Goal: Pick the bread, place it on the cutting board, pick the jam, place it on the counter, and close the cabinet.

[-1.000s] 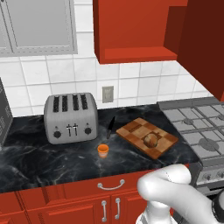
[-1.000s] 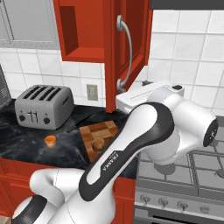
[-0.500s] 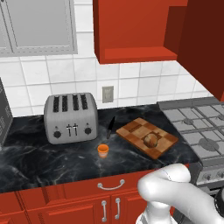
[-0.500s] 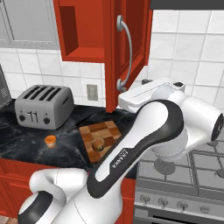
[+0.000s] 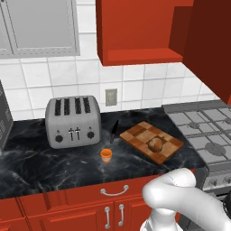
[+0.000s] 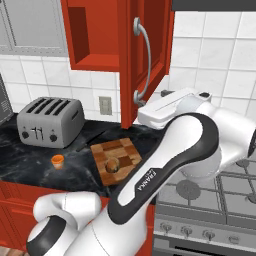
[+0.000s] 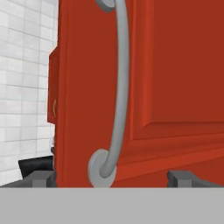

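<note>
Black marble counter [image 5: 54, 167] is running across the left base view, carrying one four-slot toaster [image 5: 73, 121], one jam [image 5: 106, 155] jar standing on the bare worktop, and one cutting board [image 5: 167, 151] with the single bread [image 5: 155, 144] loaf sitting on it. Both placements are looking finished, so closing the cabinet [image 5: 135, 31] is the step in hand. From the right base view, the cabinet door [image 6: 155, 45] is standing wide open, edge-on, with the white arm reaching up just beside its lower end. Looking along the hand, the gripper [image 7: 111, 177] is facing the door's outer panel, its finger tips spread wide on either side of the handle [image 7: 118, 96] (one handle, holding nothing). Next, I judge, the hand is needing to press against the panel and swing it toward the cabinet body.
</note>
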### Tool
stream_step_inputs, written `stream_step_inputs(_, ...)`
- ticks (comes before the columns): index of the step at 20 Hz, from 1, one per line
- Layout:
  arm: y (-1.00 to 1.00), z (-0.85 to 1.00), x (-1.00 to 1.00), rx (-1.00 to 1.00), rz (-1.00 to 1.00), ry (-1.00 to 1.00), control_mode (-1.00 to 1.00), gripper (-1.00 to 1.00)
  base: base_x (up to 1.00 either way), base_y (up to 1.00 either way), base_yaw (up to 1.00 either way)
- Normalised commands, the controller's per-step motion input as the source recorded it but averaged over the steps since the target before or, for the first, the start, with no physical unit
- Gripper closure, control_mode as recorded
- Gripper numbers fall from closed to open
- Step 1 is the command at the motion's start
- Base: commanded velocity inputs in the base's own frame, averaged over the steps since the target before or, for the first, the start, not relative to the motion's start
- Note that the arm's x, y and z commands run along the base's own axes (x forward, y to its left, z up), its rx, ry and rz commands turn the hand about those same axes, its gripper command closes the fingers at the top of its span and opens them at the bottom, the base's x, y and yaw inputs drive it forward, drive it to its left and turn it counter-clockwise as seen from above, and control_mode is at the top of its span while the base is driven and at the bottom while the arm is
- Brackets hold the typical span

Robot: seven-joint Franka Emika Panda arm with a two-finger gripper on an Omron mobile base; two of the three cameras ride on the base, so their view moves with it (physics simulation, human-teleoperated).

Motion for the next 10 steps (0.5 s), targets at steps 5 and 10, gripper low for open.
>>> stream_step_inputs(5, 0.00, 0.03, 0.00, 0.00, 0.05, 0.00, -1.00, -1.00, 0.00, 0.00, 0.00)
stream_step_inputs(10, 0.00, 0.02, 0.00, 0.00, 0.05, 0.00, -1.00, -1.00, 0.00, 0.00, 0.00)
